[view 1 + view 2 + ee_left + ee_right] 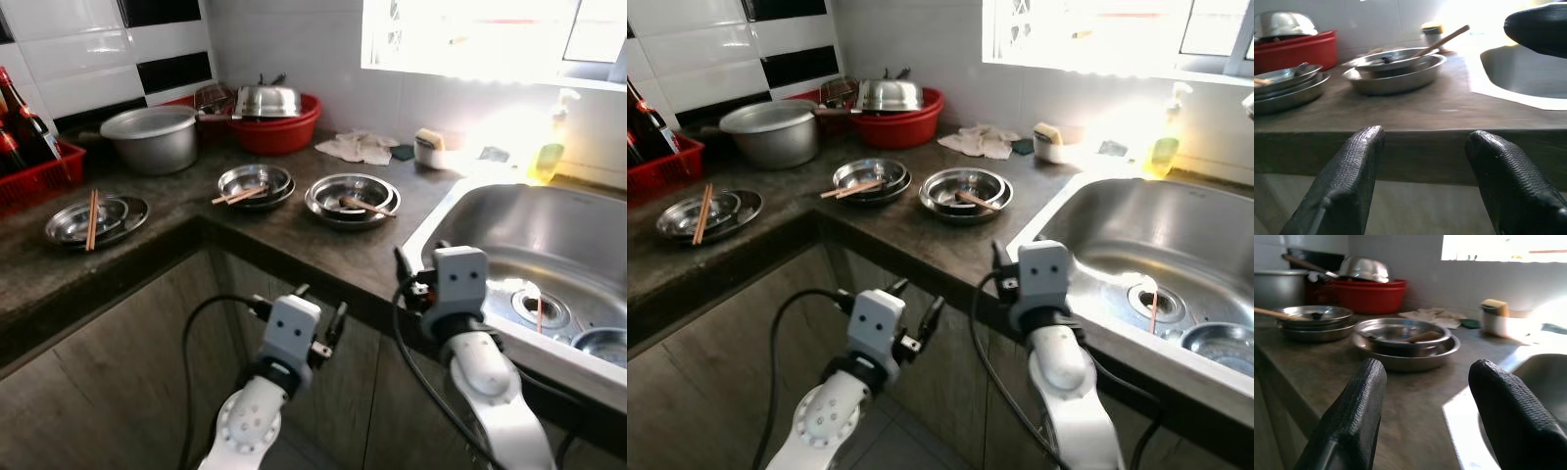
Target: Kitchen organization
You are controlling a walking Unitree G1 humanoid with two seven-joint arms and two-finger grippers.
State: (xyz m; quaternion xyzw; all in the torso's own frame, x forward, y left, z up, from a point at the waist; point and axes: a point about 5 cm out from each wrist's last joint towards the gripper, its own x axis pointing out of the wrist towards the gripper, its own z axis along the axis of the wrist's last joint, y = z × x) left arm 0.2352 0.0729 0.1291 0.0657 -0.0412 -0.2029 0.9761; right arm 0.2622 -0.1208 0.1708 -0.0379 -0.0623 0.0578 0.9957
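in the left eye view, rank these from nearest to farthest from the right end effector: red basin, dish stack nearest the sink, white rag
1. Dish stack nearest the sink, on the counter just ahead of the right end effector.
2. White rag, farther back by the wall.
3. Red basin, in the back corner to the left.

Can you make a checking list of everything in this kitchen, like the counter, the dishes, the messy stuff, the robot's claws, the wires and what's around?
Surface: dark stone counter in an L shape, steel sink at its right.
Job's things: three stacks of steel plates with chopsticks; one chopstick and a small steel bowl in the sink.
Clutter: grey pot, red basin holding a steel bowl, rag, sponge, soap bottle, red crate with bottles.
Grippers: left claw open, in front of the counter edge; right claw open, at counter height.
Cables: black wires loop from both wrists.
Surroundings: white tiled wall, bright window, wooden cabinets.
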